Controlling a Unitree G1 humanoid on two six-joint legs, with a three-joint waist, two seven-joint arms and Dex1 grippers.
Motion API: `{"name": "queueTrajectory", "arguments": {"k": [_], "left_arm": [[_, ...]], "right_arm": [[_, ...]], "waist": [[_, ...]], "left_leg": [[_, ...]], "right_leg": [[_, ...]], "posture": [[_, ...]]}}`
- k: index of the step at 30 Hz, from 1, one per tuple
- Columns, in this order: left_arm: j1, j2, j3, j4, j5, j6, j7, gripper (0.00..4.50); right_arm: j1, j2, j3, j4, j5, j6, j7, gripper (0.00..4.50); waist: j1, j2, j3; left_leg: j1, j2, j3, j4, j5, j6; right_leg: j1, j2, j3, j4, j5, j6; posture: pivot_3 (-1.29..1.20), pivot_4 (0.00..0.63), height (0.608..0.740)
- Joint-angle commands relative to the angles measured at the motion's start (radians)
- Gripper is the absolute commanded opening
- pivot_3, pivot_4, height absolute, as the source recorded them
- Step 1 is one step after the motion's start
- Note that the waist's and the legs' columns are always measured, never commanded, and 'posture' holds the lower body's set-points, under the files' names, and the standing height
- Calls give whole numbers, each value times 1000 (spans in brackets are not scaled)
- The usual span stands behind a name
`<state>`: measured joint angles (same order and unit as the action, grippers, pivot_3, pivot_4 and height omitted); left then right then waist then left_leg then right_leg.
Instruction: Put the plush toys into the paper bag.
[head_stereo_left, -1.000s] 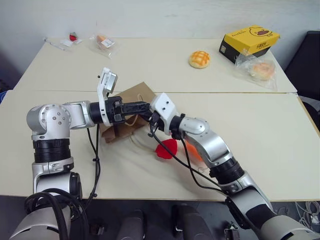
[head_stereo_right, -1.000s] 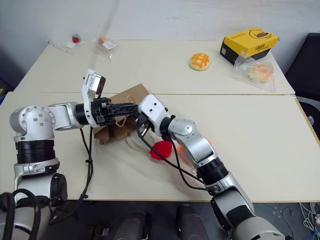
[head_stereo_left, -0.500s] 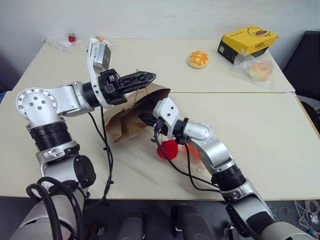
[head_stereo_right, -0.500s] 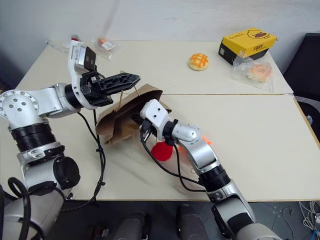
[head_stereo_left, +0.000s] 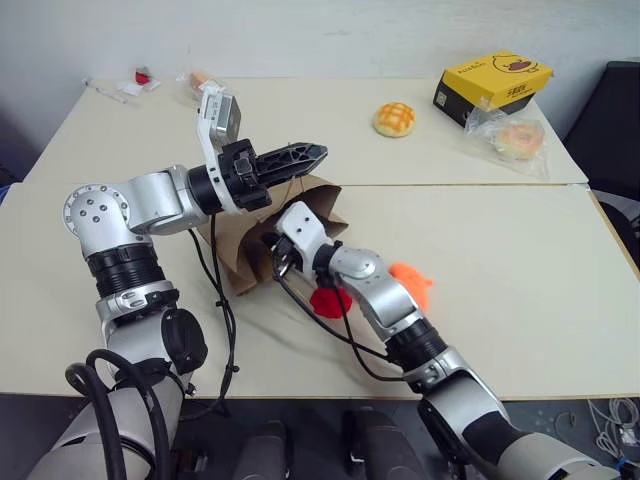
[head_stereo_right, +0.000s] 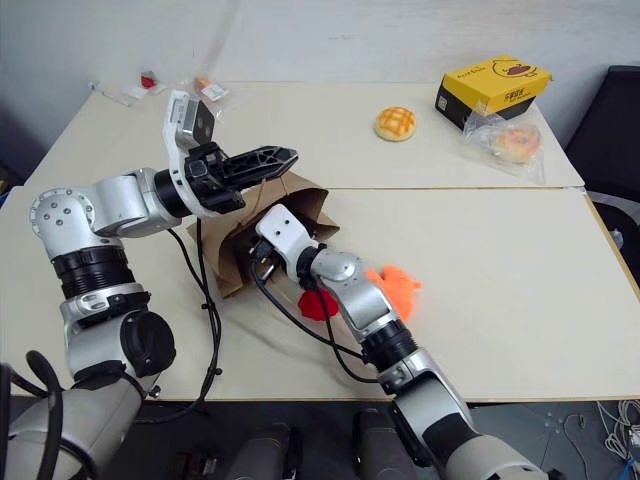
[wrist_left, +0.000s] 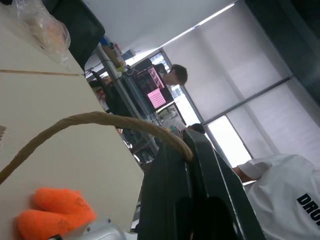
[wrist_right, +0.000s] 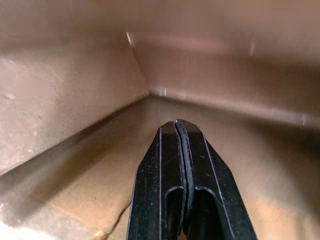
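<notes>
1. Your left tool is pinched narrow on a twisted-cord handle of the paper bag, holding the mouth lifted above the tabletop.
2. Your right tool is pressed fully together with nothing in it, and it sits inside the bag, brown paper walls on every side in the right wrist view.
3. Neither plush toy is in the bag yet. The red plush toy lies on the tabletop just outside the mouth, tucked beside and partly under your right forearm.
4. The orange plush toy lies a little farther out on the same side, near the right elbow, well apart from the left tool.
5. Both toys lie behind your right tool, back along its own arm, so I judge it must withdraw from the bag and part its fingers before it can reach the red one, the nearer of the two.
6. The left arm is occupied with the handle, so the right arm is your picking arm.
</notes>
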<state>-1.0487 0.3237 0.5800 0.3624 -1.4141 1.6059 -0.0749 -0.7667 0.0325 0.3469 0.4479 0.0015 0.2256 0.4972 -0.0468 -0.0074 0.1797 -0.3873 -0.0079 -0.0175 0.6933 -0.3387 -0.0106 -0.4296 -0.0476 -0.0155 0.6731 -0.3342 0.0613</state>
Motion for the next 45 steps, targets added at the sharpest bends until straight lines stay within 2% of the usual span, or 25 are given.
{"name": "queueTrajectory", "arguments": {"k": [1, 6, 10, 12, 16, 21, 24, 32, 37, 43, 45], "left_arm": [[-20, 24, 9, -10, -86, -19, 39, 0], [-27, 119, -23, 2, -138, 0, 17, 0], [-20, 258, -157, -43, -128, 9, -111, 0], [-22, 319, -207, -75, -67, 9, -192, 0], [31, 551, -472, -266, 225, -198, -594, 0], [50, 664, -616, -304, 470, -509, -958, 0], [59, 677, -641, -276, 586, -653, -1058, 0], [14, 602, -597, -122, 751, -882, -1115, 0], [26, 572, -593, -109, 788, -916, -1151, 0], [84, 526, -593, -150, 812, -931, -1150, 0], [97, 510, -586, -158, 816, -944, -1146, 0]], "right_arm": [[-15, 30, -28, 119, -15, -76, -39, 20], [1, 16, -39, 184, -38, -102, -46, 20], [-5, 12, -61, 218, -44, -69, -67, 20], [-11, 12, -71, 227, -45, -52, -85, 20], [-5, 5, -78, 224, -41, -50, -77, 20], [16, 4, -82, 215, -45, -42, -81, 20], [27, 2, -82, 211, -47, -34, -85, 20], [29, -9, -69, 214, -67, 2, -68, 20], [35, -5, -70, 176, -45, -83, -15, 20], [35, -2, -137, 49, 63, -167, 90, 20], [45, -25, -131, -6, 84, -137, 149, 369]], "waist": [[-1, 0, 0], [-14, 0, 0], [-15, -1, -1], [-14, -2, -1], [-17, -2, -1], [-8, -2, -1], [-9, -2, -1], [-6, -3, -2], [-7, -3, -2], [-9, -3, -2], [-9, -3, -2]], "left_leg": [[0, 0, 0, 0, 0, 0], [1, 0, 0, 0, 0, -1], [2, 0, 0, -1, 1, -1], [3, 0, -1, 0, 1, -1], [3, -1, -1, -2, 1, -2], [13, -3, 0, -10, 3, -4], [13, -3, 1, -11, 3, -4], [13, -3, 1, -11, 2, -3], [13, -2, 1, -11, 2, -2], [13, -2, 1, -11, 2, -2], [11, -2, 1, -11, 2, -2]], "right_leg": [[0, 0, 0, 0, 0, 0], [0, 0, 0, 1, 0, 0], [1, 0, 0, 2, 0, 0], [2, 0, 0, 2, 0, 0], [2, 0, 1, 1, 0, 0], [9, 0, 3, -6, -1, -2], [9, 1, 5, -5, -1, -2], [9, 1, 7, 0, -1, -2], [8, 1, 7, 0, -1, -2], [7, 1, 8, 1, -1, -2], [4, 1, 9, 2, -1, -2]], "posture": [[0, 150, 740], [0, 150, 740], [0, 150, 740], [0, 150, 740], [0, 150, 740], [0, 150, 740], [0, 150, 740], [0, 150, 740], [0, 150, 740], [0, 150, 740], [0, 150, 740]]}}
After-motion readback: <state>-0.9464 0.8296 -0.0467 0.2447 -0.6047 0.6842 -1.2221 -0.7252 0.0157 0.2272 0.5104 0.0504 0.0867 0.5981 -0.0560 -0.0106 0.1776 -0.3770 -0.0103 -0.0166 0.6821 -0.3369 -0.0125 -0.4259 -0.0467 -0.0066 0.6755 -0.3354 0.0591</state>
